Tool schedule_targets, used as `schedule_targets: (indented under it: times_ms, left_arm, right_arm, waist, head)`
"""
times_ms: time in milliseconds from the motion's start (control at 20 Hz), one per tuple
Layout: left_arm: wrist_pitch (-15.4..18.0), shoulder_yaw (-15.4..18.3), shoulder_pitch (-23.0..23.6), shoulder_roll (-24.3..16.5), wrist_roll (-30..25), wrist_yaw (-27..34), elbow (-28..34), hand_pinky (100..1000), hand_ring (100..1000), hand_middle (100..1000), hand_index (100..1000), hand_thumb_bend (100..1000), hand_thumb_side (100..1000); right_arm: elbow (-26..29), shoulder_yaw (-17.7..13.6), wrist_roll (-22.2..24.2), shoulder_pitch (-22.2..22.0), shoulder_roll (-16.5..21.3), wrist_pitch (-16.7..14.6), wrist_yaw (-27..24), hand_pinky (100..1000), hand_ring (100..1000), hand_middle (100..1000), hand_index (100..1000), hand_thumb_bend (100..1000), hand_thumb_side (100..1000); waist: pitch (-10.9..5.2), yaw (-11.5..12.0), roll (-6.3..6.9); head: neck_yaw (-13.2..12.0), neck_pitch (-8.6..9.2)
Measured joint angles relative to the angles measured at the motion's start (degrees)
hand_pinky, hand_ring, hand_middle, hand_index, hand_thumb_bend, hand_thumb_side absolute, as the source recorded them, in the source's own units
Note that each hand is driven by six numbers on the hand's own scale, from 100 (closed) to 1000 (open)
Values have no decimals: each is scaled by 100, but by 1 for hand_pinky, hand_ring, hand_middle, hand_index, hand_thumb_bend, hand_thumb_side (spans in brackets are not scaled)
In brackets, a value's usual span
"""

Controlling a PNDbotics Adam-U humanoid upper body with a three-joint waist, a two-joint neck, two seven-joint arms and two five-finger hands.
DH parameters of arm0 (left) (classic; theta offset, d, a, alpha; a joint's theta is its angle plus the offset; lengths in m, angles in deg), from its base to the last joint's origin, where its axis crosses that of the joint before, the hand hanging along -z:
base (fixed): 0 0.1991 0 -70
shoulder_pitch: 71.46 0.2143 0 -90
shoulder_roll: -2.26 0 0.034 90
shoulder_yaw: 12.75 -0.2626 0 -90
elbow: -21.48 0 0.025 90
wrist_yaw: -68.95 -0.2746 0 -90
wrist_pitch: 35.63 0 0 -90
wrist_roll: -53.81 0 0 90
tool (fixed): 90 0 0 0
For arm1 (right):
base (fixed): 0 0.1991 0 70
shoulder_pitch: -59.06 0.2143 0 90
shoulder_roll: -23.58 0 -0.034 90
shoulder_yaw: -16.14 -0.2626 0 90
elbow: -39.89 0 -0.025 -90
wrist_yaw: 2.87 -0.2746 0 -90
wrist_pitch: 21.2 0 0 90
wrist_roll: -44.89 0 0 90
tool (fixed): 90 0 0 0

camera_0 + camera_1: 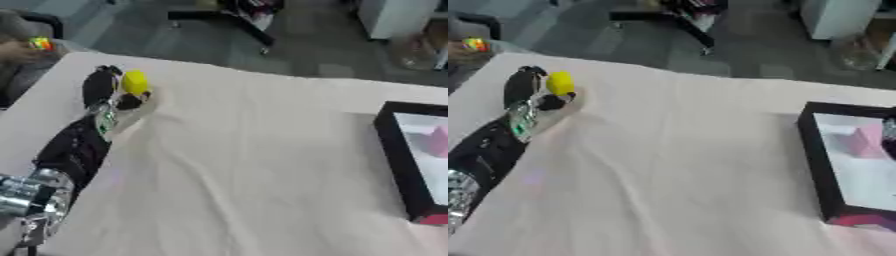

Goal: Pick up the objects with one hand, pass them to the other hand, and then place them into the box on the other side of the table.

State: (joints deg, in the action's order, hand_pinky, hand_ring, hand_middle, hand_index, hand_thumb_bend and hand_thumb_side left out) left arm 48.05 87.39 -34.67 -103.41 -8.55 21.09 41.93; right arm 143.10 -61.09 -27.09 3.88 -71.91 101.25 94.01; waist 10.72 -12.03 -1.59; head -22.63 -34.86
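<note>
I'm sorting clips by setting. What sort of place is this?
Probably a lab or workshop rather than a home. A table draped in pale cloth stands on a grey hard floor, with wheeled furniture legs behind. The left robot hand is at a yellow object; a black-walled box sits right.

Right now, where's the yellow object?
Far left of the table, at the left robot hand, whose fingers are open at the yellow object; the black box sits opposite, far right.
</note>
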Motion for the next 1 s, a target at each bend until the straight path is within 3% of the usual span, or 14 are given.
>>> schedule_targets:
  times_ms: [50,100,200,250,400,550,750,1000]
  left_arm:
    - [-1,0,0,0,31,55,-13,659,487,444,553,122,125]
    - [-8,0,0,-1,92,122,-25,637,457,405,512,100,100]
    - [-27,18,0,-1,298,274,-24,580,356,276,386,100,235]
    - [-23,30,1,-1,437,364,-6,566,331,241,355,100,254]
    - [106,53,12,0,754,639,157,557,316,208,323,100,267]
    - [360,48,35,0,727,813,482,557,316,202,317,100,265]
    - [837,-88,112,-10,145,1040,1190,563,324,213,329,100,240]
    - [1515,-715,268,-58,-1408,1908,2136,571,335,214,328,100,230]
  right_arm:
    - [0,0,-7,0,0,13,-19,761,875,826,1000,296,522]
    - [0,1,-9,0,0,23,-38,763,875,826,1000,296,522]
    - [-1,1,-16,-2,0,44,-62,763,875,825,1000,293,522]
    - [-3,1,-19,-3,0,57,-72,762,875,825,1000,292,522]
    - [-7,1,-34,-8,0,74,-87,762,874,824,1000,289,521]
    - [-8,20,-52,-13,0,60,-87,763,875,824,1000,287,517]
    - [-7,125,-39,-34,0,-82,-90,799,878,830,1000,296,508]
    - [64,464,131,8,-1,-533,-194,910,887,849,1000,382,443]
  waist:
    - [0,-5,-3]
    - [1,-8,-9]
    - [5,-14,-20]
    - [6,-12,-24]
    - [5,13,-13]
    - [-10,75,23]
    - [-169,168,57]
    - [-359,289,91]
  head:
    - [-1,18]
    - [-2,26]
    - [-4,27]
    - [-4,27]
    - [-3,27]
    - [34,19]
    - [242,-61]
    - [741,-277]
